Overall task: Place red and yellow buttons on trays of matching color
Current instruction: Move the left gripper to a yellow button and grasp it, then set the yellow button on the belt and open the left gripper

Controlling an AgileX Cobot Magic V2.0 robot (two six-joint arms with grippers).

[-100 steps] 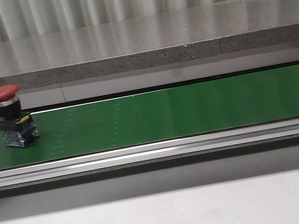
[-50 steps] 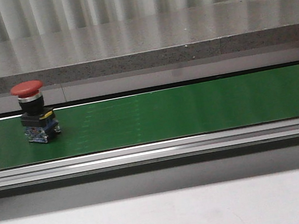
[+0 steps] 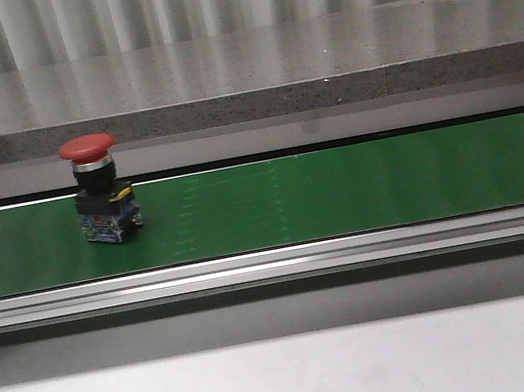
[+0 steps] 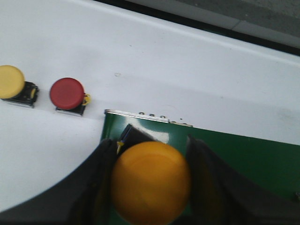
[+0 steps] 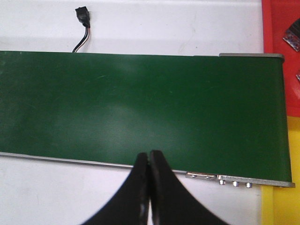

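Observation:
A red button [image 3: 98,189] stands upright on the green belt [image 3: 362,188] at the left of the front view; neither gripper shows there. In the left wrist view my left gripper [image 4: 150,145] is shut on a yellow button [image 4: 151,183], its cap filling the gap between the fingers, above the end of the belt [image 4: 243,154]. On the white table beside that end sit a second yellow button [image 4: 11,82] and another red button [image 4: 67,94]. My right gripper [image 5: 149,157] is shut and empty over the belt's edge. The red tray [image 5: 274,28] and the yellow tray [image 5: 281,206] lie past the belt's end.
A small black connector with red and black wires [image 5: 83,16] lies on the table across the belt [image 5: 140,103]. Small parts [image 5: 293,37] rest in the red tray. An aluminium rail [image 3: 274,265] runs along the belt's near side, and a grey ledge [image 3: 246,107] runs behind it.
The red button has travelled to the right along the belt, staying upright.

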